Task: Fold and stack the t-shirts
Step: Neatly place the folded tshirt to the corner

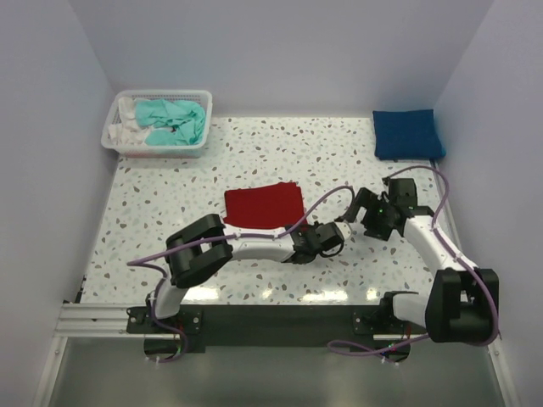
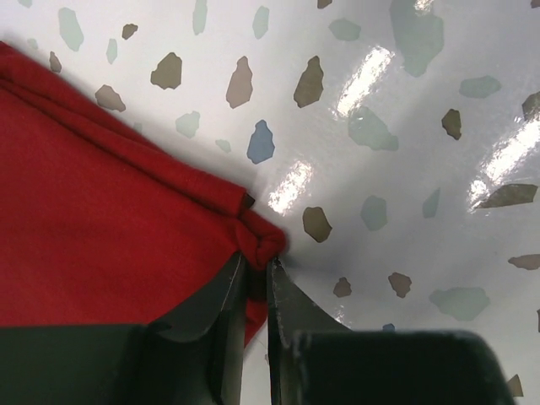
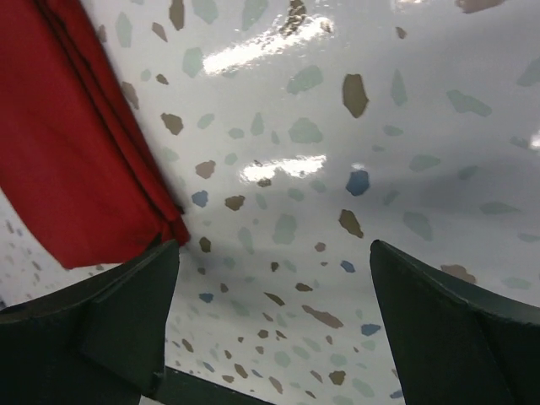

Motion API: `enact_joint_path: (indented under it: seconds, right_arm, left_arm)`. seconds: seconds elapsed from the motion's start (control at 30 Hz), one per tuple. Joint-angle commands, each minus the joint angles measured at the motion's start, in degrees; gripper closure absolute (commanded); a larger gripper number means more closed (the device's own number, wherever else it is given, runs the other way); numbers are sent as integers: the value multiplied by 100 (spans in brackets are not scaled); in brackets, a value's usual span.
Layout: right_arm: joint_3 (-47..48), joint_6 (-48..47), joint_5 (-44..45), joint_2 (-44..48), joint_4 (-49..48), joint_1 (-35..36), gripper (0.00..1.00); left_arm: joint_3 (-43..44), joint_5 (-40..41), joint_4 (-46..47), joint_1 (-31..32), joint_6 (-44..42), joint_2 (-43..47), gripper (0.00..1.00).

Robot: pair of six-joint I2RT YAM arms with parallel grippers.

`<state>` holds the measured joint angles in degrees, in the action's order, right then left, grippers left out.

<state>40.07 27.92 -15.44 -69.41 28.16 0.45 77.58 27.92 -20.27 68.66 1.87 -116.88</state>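
The left claw (image 2: 256,266) is closed on the near right corner of the red t-shirt (image 2: 101,219). Its two dark fingers (image 2: 291,297) stand almost together, with a small bunched knot of red cloth pinched between their tips. The corner is puckered where it is held, and a doubled edge runs away from the pinch along the shirt's right side. The rest of the shirt lies flat on the speckled table (image 1: 170,195), folded into a rough rectangle in the middle, a little nearer the near edge than the far one. The left arm reaches in low along the shirt's near edge and hides part of it in the top view.

The right claw (image 3: 272,249) is wide open and grips nothing. It hangs above bare table just to the right of the red shirt, and in its own camera the same layered corner shows beside its left finger, without touching it.

The blue t-shirt (image 1: 407,134) lies folded into a neat square at the far right corner of the table, well apart from both claws. The teal t-shirt (image 1: 174,120) is crumpled inside the white mesh basket (image 1: 114,140) at the far left corner, with a piece of white cloth (image 1: 129,119) bunched at the basket's left end beside it.
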Motion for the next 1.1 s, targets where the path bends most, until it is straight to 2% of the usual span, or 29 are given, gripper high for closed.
enact_joint_path:
  seconds: [0.0,0.17,0.5,0.83,0.97,1.03,1.07]
  right_arm:
    - [-193,555,-1019,-239,-942,-10,2]
    - [-430,1687,-1978,-985,-2715,113,2]
    - [-237,3359,-2305,-2541,-5010,992,2]
    - [88,3580,-2305,-3518,-5040,1738,4]
    - [211,3510,-2411,-3834,-5093,1915,13]
    - [290,3396,-2411,-3931,-5040,1950,25]
    - [325,3343,-2420,-3949,-4962,1950,39]
  left_arm:
    - [-207,-49,136,-90,77,516,97]
    - [-699,-418,611,-309,235,1245,97]
    - [-1113,-630,902,-459,358,1853,98]
    - [-1096,-604,867,-468,455,1836,98]
    - [-1079,-665,876,-468,507,1800,98]
    - [-1070,-692,885,-468,525,1748,97]
    - [-1061,-700,867,-468,542,1730,95]
